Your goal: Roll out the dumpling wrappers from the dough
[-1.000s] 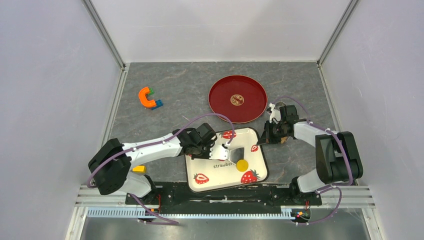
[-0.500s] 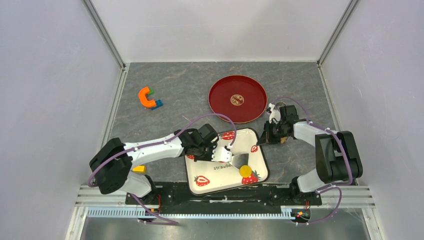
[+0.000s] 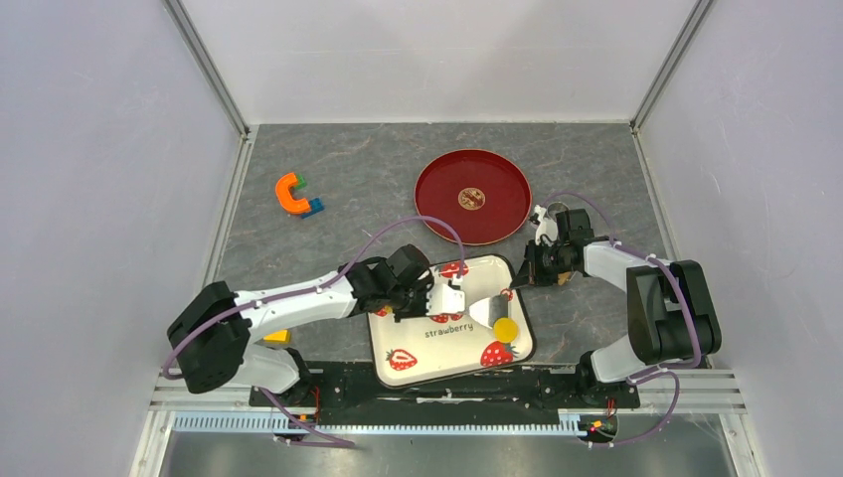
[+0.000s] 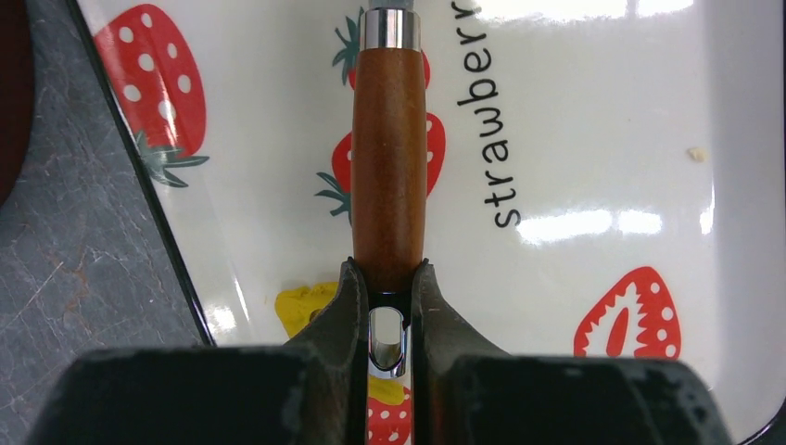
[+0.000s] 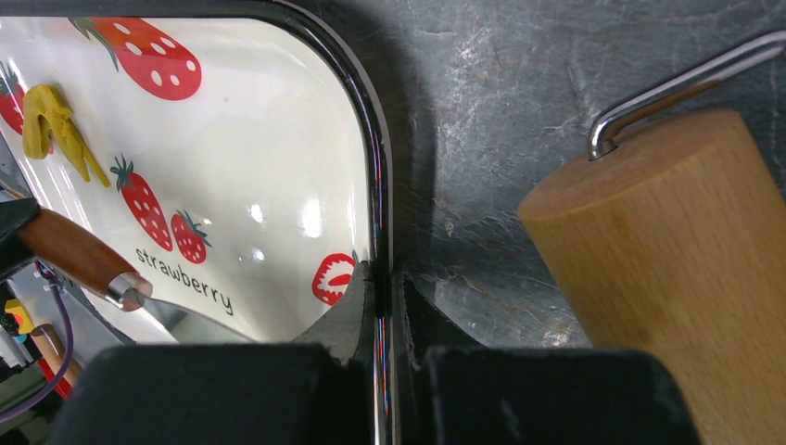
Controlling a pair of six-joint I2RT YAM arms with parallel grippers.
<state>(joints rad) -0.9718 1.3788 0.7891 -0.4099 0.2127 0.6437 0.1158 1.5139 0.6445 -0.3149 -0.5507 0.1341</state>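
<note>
1 flat round yellow dough disc [image 3: 506,329] is seen at 4 o'clock off the brown wooden-handled spatula [image 4: 388,158] clenched in the nearer left tool [image 4: 387,278]; the right tool [image 5: 382,283] is clamped on the white strawberry tray [image 5: 278,158] rim.

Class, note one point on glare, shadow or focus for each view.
Top view: even light, little shadow. Left wrist: glare streaks on the tray; handle sharp, fingers dark and soft. Right wrist: glare spots on the tray, dark shadow beside its rim.
</note>
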